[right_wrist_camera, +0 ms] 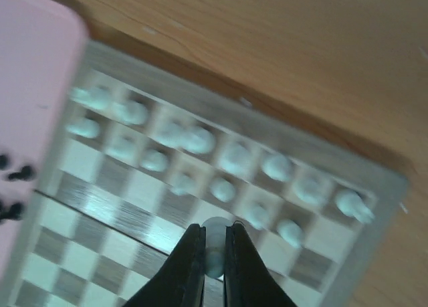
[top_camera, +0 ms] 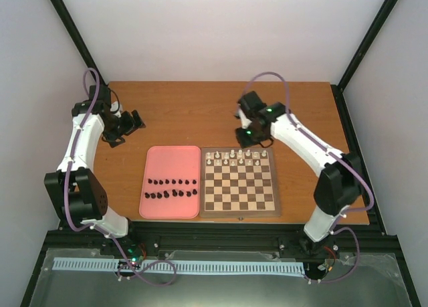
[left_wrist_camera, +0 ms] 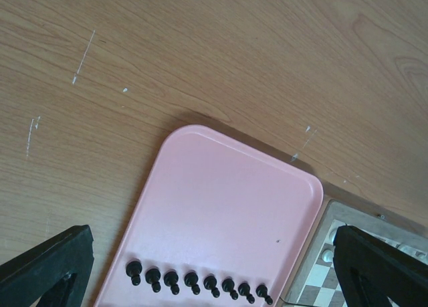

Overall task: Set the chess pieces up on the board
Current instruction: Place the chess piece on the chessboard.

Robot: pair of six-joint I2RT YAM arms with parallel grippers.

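- Right pincer is clamped on one white piece, which sits pinched between its two fingers. The wrist view is blurred.
- The pincer hangs over the board, toward the board's far right part. The held piece is up in the air, touching no square.
- The other white pieces stand in two rows just beyond its fingertips, along the board's far edge. The nearest of them are just beside the held piece.
- Squares on the near side of the right pincer are bare.
- The pink tray lies to that pincer's left, just beside the board's left edge.
- Left pincer has its fingers wide apart, nothing between them.
- It is over the table, beyond the tray's far-left corner and well apart from the board.
- In its wrist view the tray's rounded end lies between and ahead of the fingers.
- One row of eight black pieces stands on the tray between the fingers.
- A board corner shows by one finger at the right edge of that view.
- From above, the black pieces sit in two rows on the tray's near half, none on the board.
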